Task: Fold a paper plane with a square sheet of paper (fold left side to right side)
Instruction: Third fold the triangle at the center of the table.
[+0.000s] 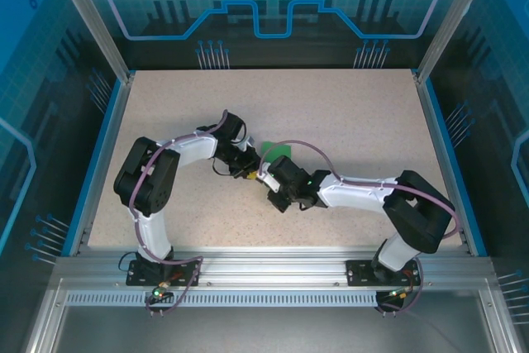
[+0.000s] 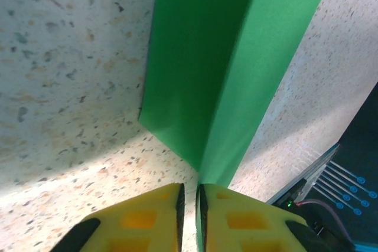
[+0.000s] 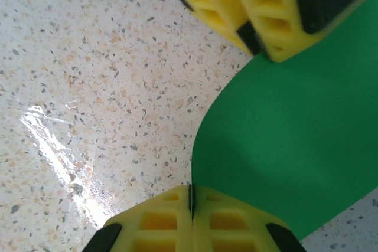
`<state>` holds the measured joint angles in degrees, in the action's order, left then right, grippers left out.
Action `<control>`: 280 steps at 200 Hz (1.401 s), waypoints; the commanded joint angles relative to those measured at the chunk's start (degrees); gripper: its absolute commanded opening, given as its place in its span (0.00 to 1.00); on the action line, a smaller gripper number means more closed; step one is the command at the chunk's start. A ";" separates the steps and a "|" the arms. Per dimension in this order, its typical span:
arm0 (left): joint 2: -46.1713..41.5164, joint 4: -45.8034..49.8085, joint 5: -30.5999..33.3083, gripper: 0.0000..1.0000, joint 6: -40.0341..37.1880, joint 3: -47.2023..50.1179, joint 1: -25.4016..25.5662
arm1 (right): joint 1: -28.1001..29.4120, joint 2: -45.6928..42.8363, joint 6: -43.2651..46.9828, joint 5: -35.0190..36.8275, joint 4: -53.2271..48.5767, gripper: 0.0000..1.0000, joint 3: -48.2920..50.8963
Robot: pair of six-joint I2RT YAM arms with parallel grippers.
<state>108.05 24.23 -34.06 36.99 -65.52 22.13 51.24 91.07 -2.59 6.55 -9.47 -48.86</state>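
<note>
Holding the square sheet of paper [image 2: 218, 57] between both arms, we are risking a tear or a crooked crease, we judge: if either arm twists or tugs, the thin sheet could rip or slip out. It is sitting mid-table [image 2: 65, 75], bright green, bending up along a soft fold. Our right gripper [image 3: 191, 188] is pinching its edge, pads pressed together. Our left gripper [image 2: 190, 188] is showing a slim slit around the fold, and we cannot tell whether it is gripping.

Top view: even, bright overhead light on table [image 1: 347, 121]; surround dim, blue-tinted. Right wrist view: white glare streak on table at left. Left wrist view: soft shadow beside square sheet of paper [image 2: 224, 57]; bottom edge slightly blurred.
</note>
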 commanded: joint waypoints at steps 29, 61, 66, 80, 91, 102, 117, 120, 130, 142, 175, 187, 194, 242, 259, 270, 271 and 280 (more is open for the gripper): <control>-5.11 7.69 3.45 0.25 -6.54 -4.00 -2.97 | -4.12 -1.87 -0.57 -10.88 -0.96 0.00 0.10; -5.15 7.39 3.90 0.23 -7.40 -5.49 -3.10 | -5.36 -0.99 -1.44 -13.94 -0.48 0.00 0.12; -4.96 7.01 3.70 0.22 -7.33 -5.61 -3.10 | -5.45 -0.90 -1.54 -14.10 -0.34 0.00 0.23; -3.92 5.75 2.30 0.19 -7.11 -6.46 -2.91 | -5.56 -0.64 -1.92 -14.44 0.11 0.00 0.26; -2.84 5.22 1.40 0.18 -7.27 -7.32 -2.50 | -5.58 -0.44 -2.13 -14.54 0.16 0.00 0.27; -1.48 5.55 1.37 0.17 -7.73 -8.93 -1.80 | -5.56 -0.06 -2.31 -14.60 0.32 0.00 0.26; 0.89 6.38 1.02 0.16 -8.49 -11.34 -0.87 | -5.56 0.19 -2.49 -14.48 0.31 0.00 0.18; 1.43 6.44 1.02 0.15 -8.58 -11.74 -0.69 | -5.62 0.24 -2.56 -14.46 0.33 0.00 0.19; 2.87 6.62 0.83 0.15 -8.71 -13.14 -0.10 | -5.64 0.41 -2.68 -14.24 0.26 0.00 0.13; 4.72 6.77 0.71 0.14 -8.76 -14.74 0.34 | -5.71 0.67 -2.74 -14.02 0.16 0.00 -0.09; 10.84 9.50 0.76 0.14 -10.09 -20.40 0.99 | -5.76 1.32 -2.96 -13.87 0.07 0.00 -0.44; 12.89 10.12 0.52 0.14 -10.47 -22.03 1.20 | -5.73 1.56 -3.06 -13.88 0.07 0.00 -0.51; 13.97 10.11 0.05 0.14 -10.82 -22.86 1.33 | -5.76 1.65 -3.04 -13.92 0.07 0.00 -0.53; 19.58 11.63 -0.96 0.14 -12.37 -26.45 1.44 | -5.81 1.99 -3.22 -14.04 -0.19 0.00 -0.84; 20.82 11.78 -0.83 0.13 -12.57 -26.76 1.43 | -5.83 2.17 -3.26 -14.06 -0.27 0.00 -1.08; 21.32 11.76 -0.66 0.13 -12.78 -26.69 1.59 | -5.91 2.27 -3.21 -13.93 -0.45 0.00 -1.15; 21.41 11.78 -0.66 0.13 -12.80 -26.68 1.55 | -5.90 2.27 -3.21 -13.89 -0.50 0.00 -1.15; 21.83 11.97 -0.41 0.14 -12.99 -26.68 1.53 | -5.93 2.31 -3.26 -13.93 -0.55 0.00 -1.18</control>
<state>127.96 33.85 -33.15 26.13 -90.61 23.22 46.06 92.29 -5.13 -6.50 -9.39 -48.86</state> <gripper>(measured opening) 0.136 0.044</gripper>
